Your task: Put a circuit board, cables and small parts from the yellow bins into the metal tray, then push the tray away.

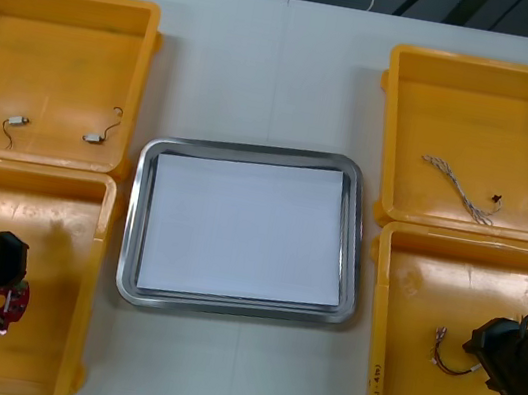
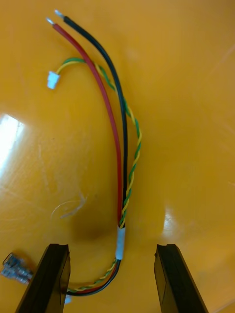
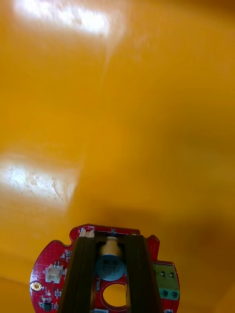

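While the bench [image 1: 276, 68] is carrying the metal tray [image 1: 134, 227] between the two arms, the left jaws are pinching narrowly on the blue part [image 3: 110, 266] of the circuit board [image 3: 49, 266], which is held just above the floor of the near yellow bin [image 1: 93, 280]. The right jaws are standing wide astride the cable [image 2: 120, 205]. It is running lengthwise away from them, so closing looks crosswise. A small metal part [image 2: 14, 268] is lying just outside one finger.
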You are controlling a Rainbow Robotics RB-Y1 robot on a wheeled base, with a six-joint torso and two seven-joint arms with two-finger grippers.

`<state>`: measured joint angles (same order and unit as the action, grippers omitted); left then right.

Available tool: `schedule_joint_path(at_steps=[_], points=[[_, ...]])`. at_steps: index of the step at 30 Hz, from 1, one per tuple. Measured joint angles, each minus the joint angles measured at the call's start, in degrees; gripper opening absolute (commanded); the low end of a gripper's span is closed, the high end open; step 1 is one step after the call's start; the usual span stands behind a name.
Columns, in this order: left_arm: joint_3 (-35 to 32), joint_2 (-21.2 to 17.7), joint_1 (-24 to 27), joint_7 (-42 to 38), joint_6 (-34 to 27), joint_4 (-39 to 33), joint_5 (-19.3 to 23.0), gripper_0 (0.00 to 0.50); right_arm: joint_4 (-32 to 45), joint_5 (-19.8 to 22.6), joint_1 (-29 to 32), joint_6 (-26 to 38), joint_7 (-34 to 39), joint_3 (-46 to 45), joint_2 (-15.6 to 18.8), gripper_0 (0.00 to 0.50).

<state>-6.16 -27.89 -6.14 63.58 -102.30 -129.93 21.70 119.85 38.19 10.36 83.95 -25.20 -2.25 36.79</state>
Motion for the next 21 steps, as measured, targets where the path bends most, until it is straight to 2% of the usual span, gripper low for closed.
schedule_joint_path(at_steps=[7,13,21], points=[[-1.68,0.0,2.28,0.04,0.14,0.67,0.04,0.0,-0.49,-0.52,0.02,-0.32,0.0,0.0,-0.14,0.5],[-1.74,-0.11,4.23,0.09,1.86,5.16,0.78,0.0,-3.07,-1.07,0.03,-3.88,0.0,0.11,-0.18,0.5],[-1.74,-0.15,4.75,1.89,2.97,6.98,1.13,0.0,-3.35,-1.38,0.03,-4.08,0.0,0.17,-0.18,0.5]])
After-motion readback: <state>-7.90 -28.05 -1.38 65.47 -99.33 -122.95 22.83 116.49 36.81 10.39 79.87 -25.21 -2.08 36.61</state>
